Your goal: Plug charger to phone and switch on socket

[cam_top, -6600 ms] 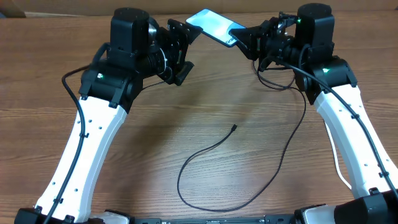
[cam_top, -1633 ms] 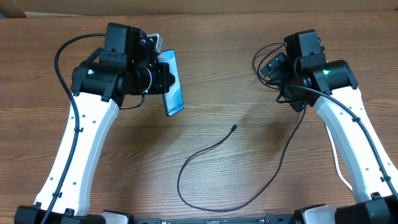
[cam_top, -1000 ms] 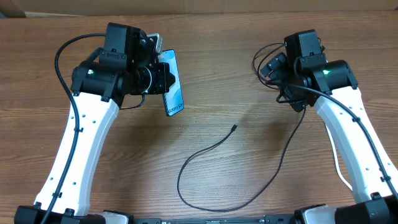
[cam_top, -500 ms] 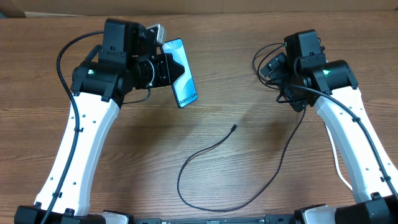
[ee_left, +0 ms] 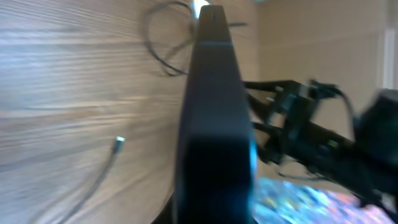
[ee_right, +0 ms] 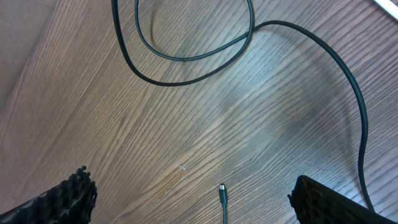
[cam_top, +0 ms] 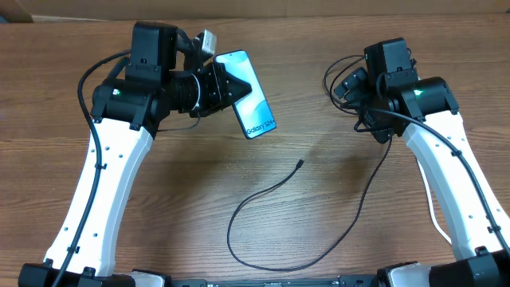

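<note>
In the overhead view my left gripper (cam_top: 229,87) is shut on the upper end of the phone (cam_top: 253,104) and holds it above the table, its blue-and-white screen facing up. The left wrist view shows the phone (ee_left: 213,118) edge-on and blurred, filling the middle and hiding the fingers. The charger, a thin black cable (cam_top: 239,214), lies looped on the wood. Its plug tip (cam_top: 300,163) rests free, below and to the right of the phone. My right gripper (ee_right: 202,202) hangs open above that plug tip (ee_right: 222,187) with nothing between its fingers. The socket is out of view.
The table is brown wood (cam_top: 319,199). The charger cable runs up along the right arm (cam_top: 387,151) and curls in a loop (ee_right: 186,43) under the right wrist. A strip of cardboard-coloured wall (cam_top: 263,6) edges the far side.
The left arm has swung the phone to the left and tilted it so its lower end points toward the table's middle. The right arm has moved down and away from the phone and opened its gripper; the cable has stayed put.
</note>
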`<control>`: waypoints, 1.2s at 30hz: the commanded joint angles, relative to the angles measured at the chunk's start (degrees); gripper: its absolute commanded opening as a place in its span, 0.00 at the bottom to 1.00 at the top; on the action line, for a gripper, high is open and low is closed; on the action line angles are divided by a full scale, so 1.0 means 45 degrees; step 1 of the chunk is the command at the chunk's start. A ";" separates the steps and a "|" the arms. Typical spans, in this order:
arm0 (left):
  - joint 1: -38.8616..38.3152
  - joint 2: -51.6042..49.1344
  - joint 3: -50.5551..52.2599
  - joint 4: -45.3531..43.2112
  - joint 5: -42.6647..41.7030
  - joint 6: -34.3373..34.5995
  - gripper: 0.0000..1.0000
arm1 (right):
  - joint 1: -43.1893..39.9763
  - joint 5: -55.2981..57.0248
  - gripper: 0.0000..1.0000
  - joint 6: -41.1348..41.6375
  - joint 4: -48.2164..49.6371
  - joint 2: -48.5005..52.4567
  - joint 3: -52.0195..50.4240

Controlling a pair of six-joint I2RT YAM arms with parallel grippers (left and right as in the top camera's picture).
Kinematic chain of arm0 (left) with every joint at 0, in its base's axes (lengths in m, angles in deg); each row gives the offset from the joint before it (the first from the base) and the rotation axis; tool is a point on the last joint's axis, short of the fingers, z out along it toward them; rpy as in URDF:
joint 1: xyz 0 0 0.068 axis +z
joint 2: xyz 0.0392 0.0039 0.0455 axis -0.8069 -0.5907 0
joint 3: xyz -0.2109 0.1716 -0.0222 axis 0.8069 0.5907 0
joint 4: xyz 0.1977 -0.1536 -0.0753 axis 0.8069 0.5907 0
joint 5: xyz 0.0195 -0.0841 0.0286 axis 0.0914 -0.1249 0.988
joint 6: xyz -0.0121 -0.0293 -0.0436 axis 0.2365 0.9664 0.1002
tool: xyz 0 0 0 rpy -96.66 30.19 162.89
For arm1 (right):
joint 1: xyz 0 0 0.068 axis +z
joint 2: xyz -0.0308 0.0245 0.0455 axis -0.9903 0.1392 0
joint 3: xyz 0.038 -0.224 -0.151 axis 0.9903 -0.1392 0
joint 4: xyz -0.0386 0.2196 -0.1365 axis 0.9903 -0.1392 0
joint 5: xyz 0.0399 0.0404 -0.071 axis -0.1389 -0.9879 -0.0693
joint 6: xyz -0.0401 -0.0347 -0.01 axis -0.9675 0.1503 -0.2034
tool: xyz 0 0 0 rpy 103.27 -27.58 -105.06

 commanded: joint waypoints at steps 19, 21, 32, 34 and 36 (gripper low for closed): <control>0.0510 0.0083 -0.0053 0.1617 -0.2322 0.1817 0.04 | -0.0005 0.0316 1.00 -0.0039 0.0845 -0.0340 0.0189; 0.0588 0.0087 -0.0053 0.1613 -0.2317 0.1817 0.04 | -0.0005 -0.0282 1.00 -0.0039 0.1185 -0.0340 0.0189; 0.0801 0.0083 -0.0053 0.1506 -0.1676 0.1671 0.04 | -0.0005 -0.1389 1.00 -0.2385 -0.1219 -0.0340 0.0189; 0.1059 0.0083 -0.0053 0.1457 -0.1608 0.1729 0.05 | -0.0005 -0.1151 1.00 -0.2399 -0.1919 -0.0335 0.0155; 0.1433 0.0083 -0.0053 0.1389 -0.1574 0.1909 0.04 | -0.0005 -0.1030 1.00 -0.2458 -0.2419 -0.0330 -0.0019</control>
